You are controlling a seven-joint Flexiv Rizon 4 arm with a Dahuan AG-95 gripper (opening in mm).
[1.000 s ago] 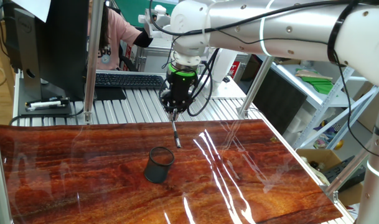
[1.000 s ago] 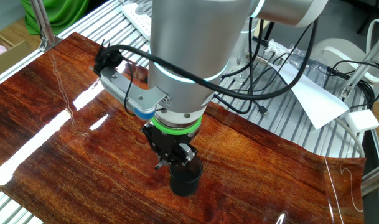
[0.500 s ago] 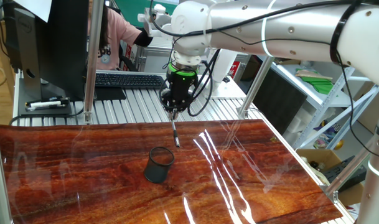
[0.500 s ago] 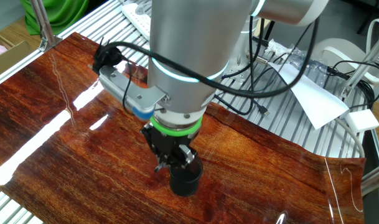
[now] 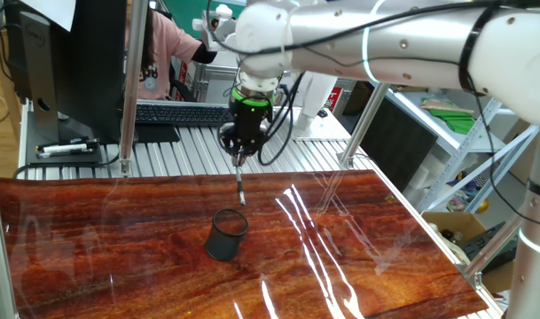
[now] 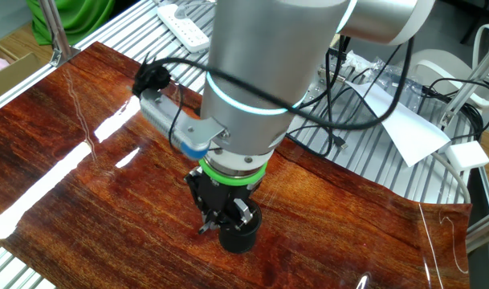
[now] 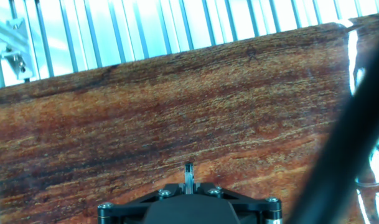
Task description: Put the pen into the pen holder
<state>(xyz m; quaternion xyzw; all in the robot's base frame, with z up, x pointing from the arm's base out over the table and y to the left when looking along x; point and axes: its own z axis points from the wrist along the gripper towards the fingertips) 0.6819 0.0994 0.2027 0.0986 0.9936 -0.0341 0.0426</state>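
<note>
My gripper (image 5: 238, 156) is shut on the pen (image 5: 239, 183), a thin black stick with a silvery tip that hangs down from the fingers, tip lowest. It hangs above the table, just behind the pen holder (image 5: 226, 234), a small black mesh cup standing upright on the wooden top. In the other fixed view the gripper (image 6: 216, 218) sits right beside the cup (image 6: 238, 232), with the pen tip (image 6: 202, 229) poking out to the cup's left. In the hand view only the pen's end (image 7: 188, 174) shows between the closed fingers; the cup is out of view there.
The glossy wooden tabletop (image 5: 119, 248) is bordered by ribbed metal rails (image 5: 181, 155). A keyboard (image 5: 185, 113), a monitor (image 5: 70, 62) and a person sit behind. Metal posts (image 5: 126, 89) stand at the back edge. Cables and paper (image 6: 405, 128) lie beside the table.
The gripper with the pen has moved a little left and toward the cup's side. The cup has not moved.
</note>
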